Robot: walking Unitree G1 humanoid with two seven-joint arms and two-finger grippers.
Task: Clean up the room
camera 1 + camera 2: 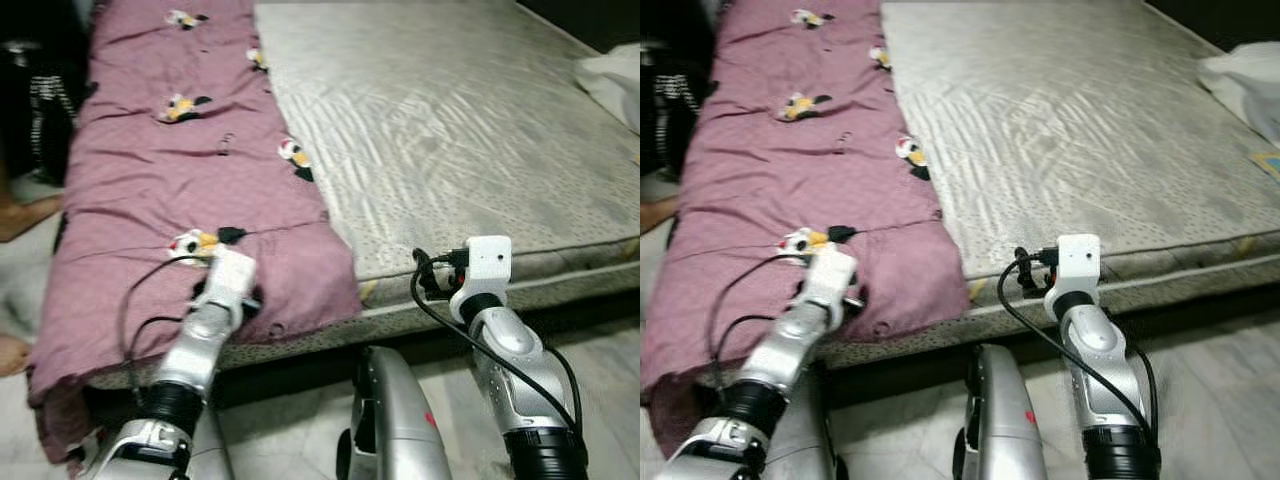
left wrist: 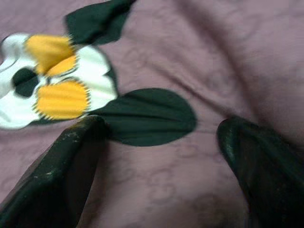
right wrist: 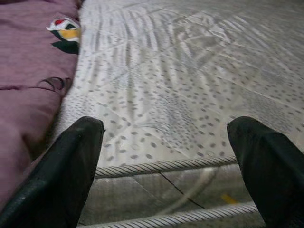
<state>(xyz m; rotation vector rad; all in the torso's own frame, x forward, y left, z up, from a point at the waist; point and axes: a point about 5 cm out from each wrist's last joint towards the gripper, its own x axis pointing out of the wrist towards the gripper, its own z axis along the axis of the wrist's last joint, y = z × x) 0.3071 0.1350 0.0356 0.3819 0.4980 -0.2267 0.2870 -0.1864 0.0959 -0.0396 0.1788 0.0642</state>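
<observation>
Left eye view has me standing at the foot of a bare mattress (image 1: 450,140), with a mauve quilt (image 1: 170,190) spread as a long strip along its left side. The quilt's long axis runs away from me, from the mattress's near edge, where its end droops over the side, up toward the far end of the bed. Its right edge lies on the mattress top, and its left edge hangs off the bed's left side. Flower patches in white, yellow and black dot its length.

My left gripper (image 2: 156,142) is down at the quilt's near end, just past one of those flower patches (image 2: 52,80). From the left wrist view my two black fingers (image 2: 61,175) are spread wide with only mauve cloth and a dark leaf shape between them; they grasp nothing. I cannot tell whether the tips touch the fabric.

My right gripper (image 3: 166,152) is held up at the mattress's near edge, to the right of the quilt and apart from it. In the right wrist view its fingers (image 3: 66,166) also stand well apart and empty, framing the speckled grey mattress top and its corded edge.

A white bundle of cloth (image 1: 610,80) sits at the mattress's far right. Dark bags (image 1: 40,90) stand on the floor to the left of the bed.
</observation>
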